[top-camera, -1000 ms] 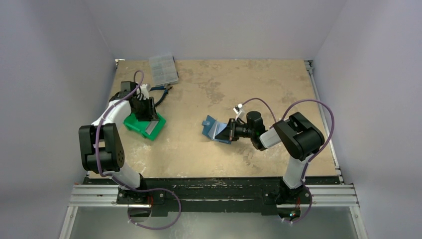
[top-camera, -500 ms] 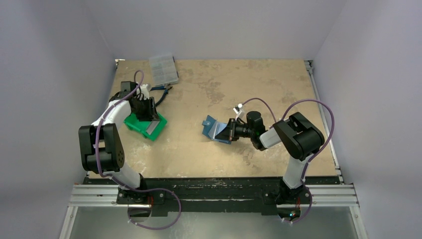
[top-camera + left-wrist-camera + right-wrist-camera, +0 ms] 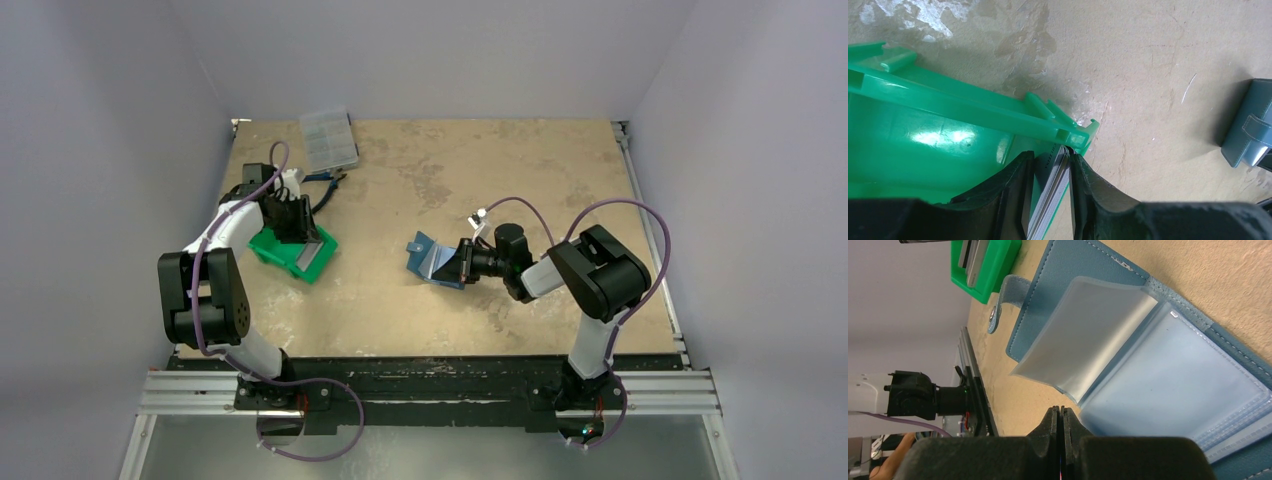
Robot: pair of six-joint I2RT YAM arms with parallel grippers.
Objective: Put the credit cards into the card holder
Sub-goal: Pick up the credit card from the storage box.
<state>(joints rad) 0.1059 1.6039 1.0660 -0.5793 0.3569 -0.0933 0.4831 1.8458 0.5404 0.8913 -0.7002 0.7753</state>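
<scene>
While the left end effector (image 3: 1050,158) reaches down into the green tray (image 3: 923,135) at the left of the overhead frame, its two fingers (image 3: 1015,195) sit narrowly apart with the stack of credit cards (image 3: 1050,192) standing on edge between them. The stack is not yet pressed on both faces by the pads. The cards lean against the tray's far corner, at the lower middle of the left wrist frame.

The card holder (image 3: 428,258) lies open on the tabletop (image 3: 480,170) near the centre of the overhead frame, well apart from the tray. Its clasp tab (image 3: 1003,295) points toward the upper left of the right wrist frame. One clear pocket leaf (image 3: 1098,335) stands lifted off the other pockets (image 3: 1173,380), which lie flat.

The right end effector (image 3: 1060,412) is closed tight, fingers meeting with no gap, tips at the near edge of the pockets. Whether they pinch anything cannot be told.

A clear compartment box (image 3: 328,138) rests at the upper left of the tabletop.
</scene>
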